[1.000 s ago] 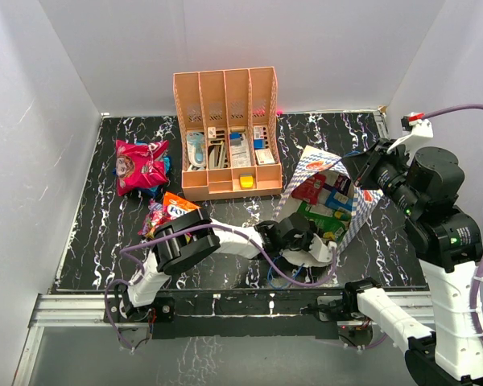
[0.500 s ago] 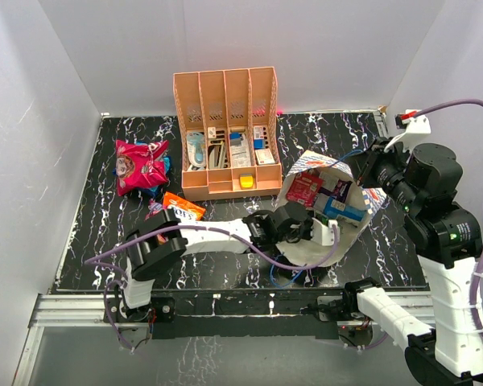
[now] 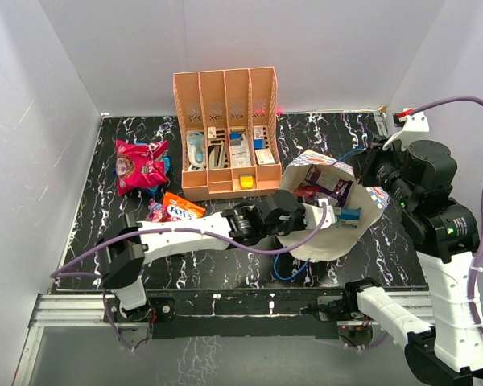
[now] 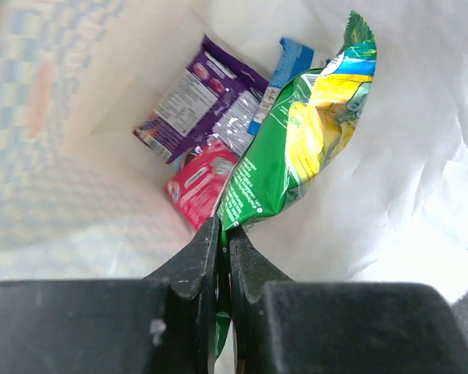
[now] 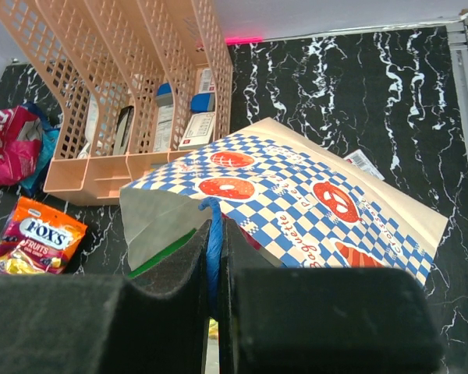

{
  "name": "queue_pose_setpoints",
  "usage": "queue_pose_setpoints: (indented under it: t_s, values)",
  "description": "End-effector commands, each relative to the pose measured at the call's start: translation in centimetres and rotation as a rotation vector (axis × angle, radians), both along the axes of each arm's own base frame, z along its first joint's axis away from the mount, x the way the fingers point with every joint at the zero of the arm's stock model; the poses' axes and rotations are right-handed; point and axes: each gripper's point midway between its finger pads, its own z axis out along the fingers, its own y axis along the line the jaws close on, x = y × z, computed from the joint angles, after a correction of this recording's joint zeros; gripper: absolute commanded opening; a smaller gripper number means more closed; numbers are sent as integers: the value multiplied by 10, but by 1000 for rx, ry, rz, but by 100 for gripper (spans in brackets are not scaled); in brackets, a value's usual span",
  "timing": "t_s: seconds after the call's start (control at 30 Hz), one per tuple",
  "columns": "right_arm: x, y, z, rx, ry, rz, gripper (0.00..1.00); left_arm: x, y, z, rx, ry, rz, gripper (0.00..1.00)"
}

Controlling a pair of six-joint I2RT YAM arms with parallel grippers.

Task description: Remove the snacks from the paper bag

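Note:
The paper bag [image 3: 338,233] lies at the right with its mouth facing the front, and its blue-red checked outside shows in the right wrist view [image 5: 320,206]. My right gripper [image 5: 213,227] is shut on the bag's blue cord handle [image 5: 213,249] and holds that edge up; it also shows in the top view [image 3: 370,166]. My left gripper [image 4: 224,227] reaches inside the bag [image 3: 306,219] and is shut on the lower edge of a green packet [image 4: 312,132]. Deeper in the bag lie a purple packet [image 4: 203,101], a red packet [image 4: 196,183] and a blue packet [image 4: 292,62].
An orange FOX'S packet [image 3: 183,208] and pink packets [image 3: 139,165] lie on the black marbled table at the left. The orange slotted organizer [image 3: 225,133] stands at the back centre, close to the bag's mouth. White walls enclose the table.
My left arm has risen at the bag's mouth. The bag's held edge has stayed about as high, and the bag now stands more open.

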Motion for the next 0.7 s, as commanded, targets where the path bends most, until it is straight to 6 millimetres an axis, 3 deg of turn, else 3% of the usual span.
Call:
queue_pose_setpoints:
  t_s: [0.0, 0.27, 0.37, 0.5, 0.67]
  values:
    - [-2, -16, 29, 25, -99, -95, 8, -9, 24, 68, -154, -10, 32, 0]
    - [-6, -14, 35, 41, -117, -84, 8, -26, 50, 124, -298, 74, 57, 0]
    - [-8, -12, 36, 55, -119, -74, 8, -31, 72, 153, -375, 130, 117, 0]
    - [-12, -7, 37, 72, -124, -49, 8, -28, 110, 165, -416, 201, 267, 0]
    - [-18, -8, 38, 81, -134, -48, 8, -29, 179, 189, -497, 210, 431, 0]
